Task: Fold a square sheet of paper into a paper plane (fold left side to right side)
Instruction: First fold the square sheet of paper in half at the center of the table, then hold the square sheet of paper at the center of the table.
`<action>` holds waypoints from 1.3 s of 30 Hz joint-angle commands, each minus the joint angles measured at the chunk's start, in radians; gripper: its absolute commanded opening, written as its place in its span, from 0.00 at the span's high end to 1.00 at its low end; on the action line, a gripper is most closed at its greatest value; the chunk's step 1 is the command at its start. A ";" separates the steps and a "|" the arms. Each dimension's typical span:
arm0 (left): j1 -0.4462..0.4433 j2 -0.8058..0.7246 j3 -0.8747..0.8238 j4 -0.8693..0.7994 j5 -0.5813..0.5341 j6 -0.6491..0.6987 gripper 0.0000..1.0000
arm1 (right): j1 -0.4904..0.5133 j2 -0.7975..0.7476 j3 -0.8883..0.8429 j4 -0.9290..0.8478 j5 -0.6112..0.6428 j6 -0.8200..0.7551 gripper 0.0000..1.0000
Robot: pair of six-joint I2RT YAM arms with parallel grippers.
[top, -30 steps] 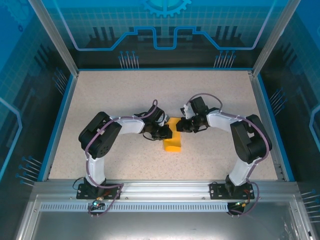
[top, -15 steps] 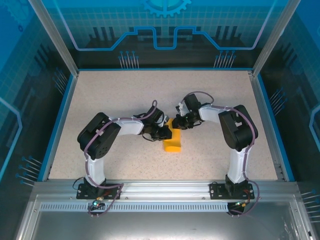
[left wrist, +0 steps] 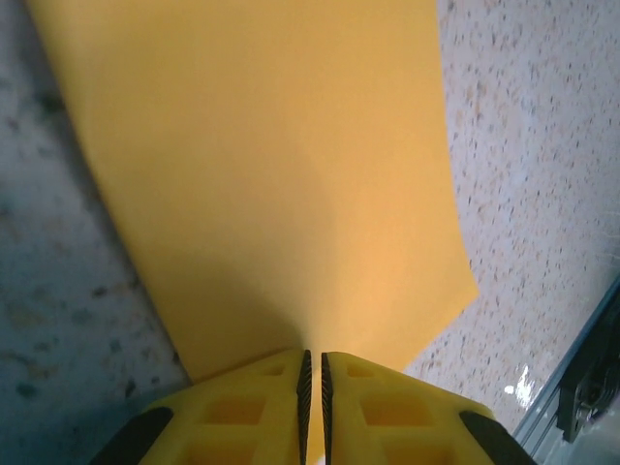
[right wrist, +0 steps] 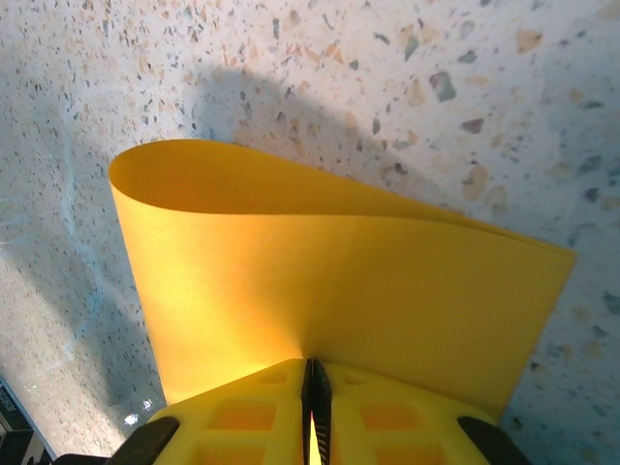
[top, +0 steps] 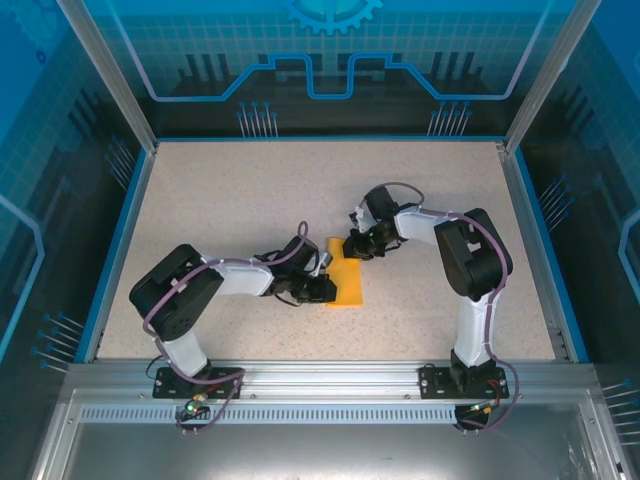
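Observation:
The square sheet of paper (top: pixel 346 274) is orange-yellow and lies bent over itself in the middle of the table, between both arms. My left gripper (top: pixel 322 290) presses down on the sheet's near left edge; in the left wrist view the paper (left wrist: pixel 271 174) runs away from my pressing left gripper (left wrist: pixel 313 363) over the table. My right gripper (top: pixel 352 247) is shut on the sheet's far edge. In the right wrist view the paper (right wrist: pixel 329 281) curls over in a soft rounded loop ahead of my right gripper (right wrist: pixel 315 373). No paper plane shape shows.
The speckled beige table (top: pixel 240 190) is ringed by a blue rim (top: pixel 120 240) and see-through walls. An aluminium rail (top: pixel 330 375) carrying both arm bases runs along the near edge. Open tabletop lies behind and to either side of the arms.
The left arm has drawn down and leftwards, its gripper lower on the paper. The right arm has folded inwards towards the centre. The paper now looks wider and flatter.

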 commanded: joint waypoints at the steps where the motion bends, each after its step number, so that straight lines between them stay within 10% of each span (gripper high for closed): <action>1: -0.041 -0.024 -0.073 -0.075 0.021 -0.036 0.85 | -0.004 0.058 -0.012 -0.054 0.109 -0.004 0.86; 15: 0.031 -0.246 -0.008 -0.139 0.076 -0.006 0.80 | 0.005 0.050 -0.011 -0.043 0.087 -0.022 0.86; 39: 0.040 0.201 0.253 -0.155 0.049 0.055 0.83 | 0.015 -0.118 -0.033 0.040 0.017 -0.032 0.79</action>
